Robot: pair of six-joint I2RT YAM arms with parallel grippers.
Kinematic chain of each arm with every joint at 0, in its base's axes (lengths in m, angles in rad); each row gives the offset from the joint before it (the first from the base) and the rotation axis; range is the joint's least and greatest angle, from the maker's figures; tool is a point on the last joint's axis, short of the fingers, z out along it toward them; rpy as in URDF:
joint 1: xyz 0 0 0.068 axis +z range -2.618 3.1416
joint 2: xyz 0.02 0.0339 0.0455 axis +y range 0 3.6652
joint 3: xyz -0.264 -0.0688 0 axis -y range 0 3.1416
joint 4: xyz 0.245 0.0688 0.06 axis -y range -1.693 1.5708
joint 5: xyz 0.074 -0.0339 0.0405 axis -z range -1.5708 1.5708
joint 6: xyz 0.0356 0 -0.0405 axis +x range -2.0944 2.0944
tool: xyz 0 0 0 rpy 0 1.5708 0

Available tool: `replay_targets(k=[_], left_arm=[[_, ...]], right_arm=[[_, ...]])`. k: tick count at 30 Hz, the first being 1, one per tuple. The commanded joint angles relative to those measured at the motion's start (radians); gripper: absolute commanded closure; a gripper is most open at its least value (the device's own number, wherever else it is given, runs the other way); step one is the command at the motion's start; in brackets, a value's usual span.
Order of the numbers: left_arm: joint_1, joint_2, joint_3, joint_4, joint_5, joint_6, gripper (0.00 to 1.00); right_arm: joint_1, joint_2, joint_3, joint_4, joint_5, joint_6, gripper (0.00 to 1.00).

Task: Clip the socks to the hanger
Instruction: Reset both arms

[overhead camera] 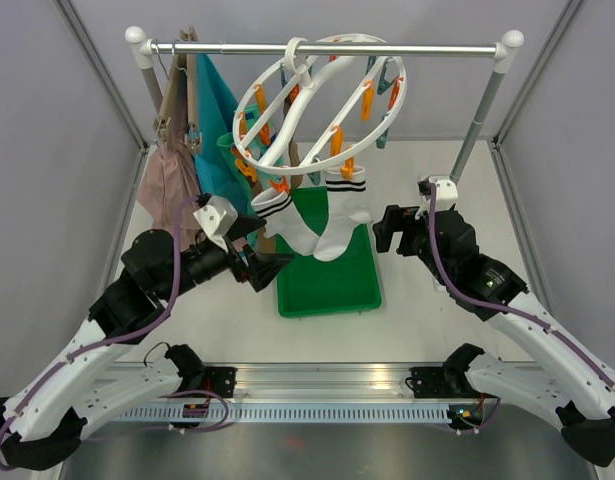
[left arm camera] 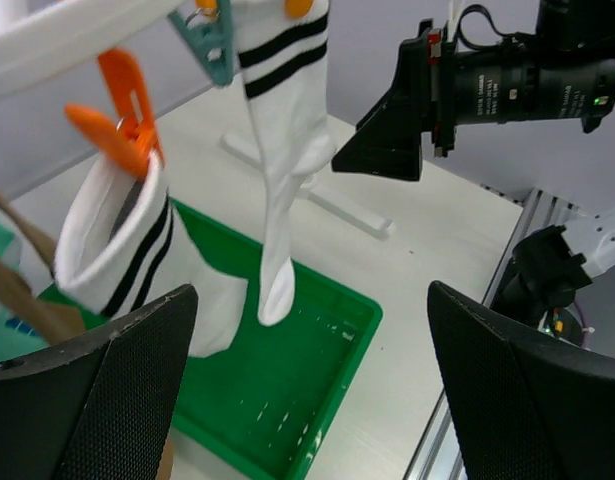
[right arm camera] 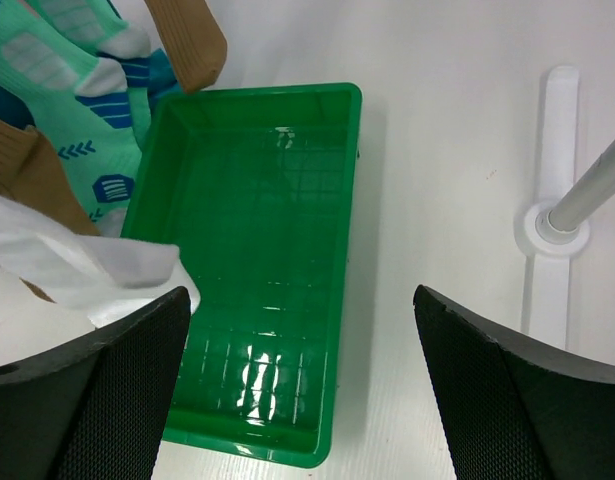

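Observation:
The round white hanger hangs tilted from the rail, with orange and teal pegs on it. Two white socks with black cuff stripes, one and the other, hang clipped from it over the green tray. In the left wrist view an orange peg pinches the near sock's cuff; the far sock dangles beside it. My left gripper is open and empty just left of the socks. My right gripper is open and empty to their right. Mint-teal and brown socks also hang there.
The rail stands on two posts; the right post's foot rests on the table beside the tray. A large teal garment and a pink-beige one hang at the rail's left end.

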Motion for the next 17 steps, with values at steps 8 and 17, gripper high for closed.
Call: replay_targets(k=[8,17], left_arm=[[0.001,-0.100,-0.046,-0.143,-0.175,0.019,0.00],[0.003,-0.128,-0.071,-0.135,-0.176,0.027,0.00]], right_arm=[[0.001,-0.019,-0.056,0.082,0.037,0.025,0.02],[0.001,-0.053,-0.084,0.082,0.043,0.020,0.02]])
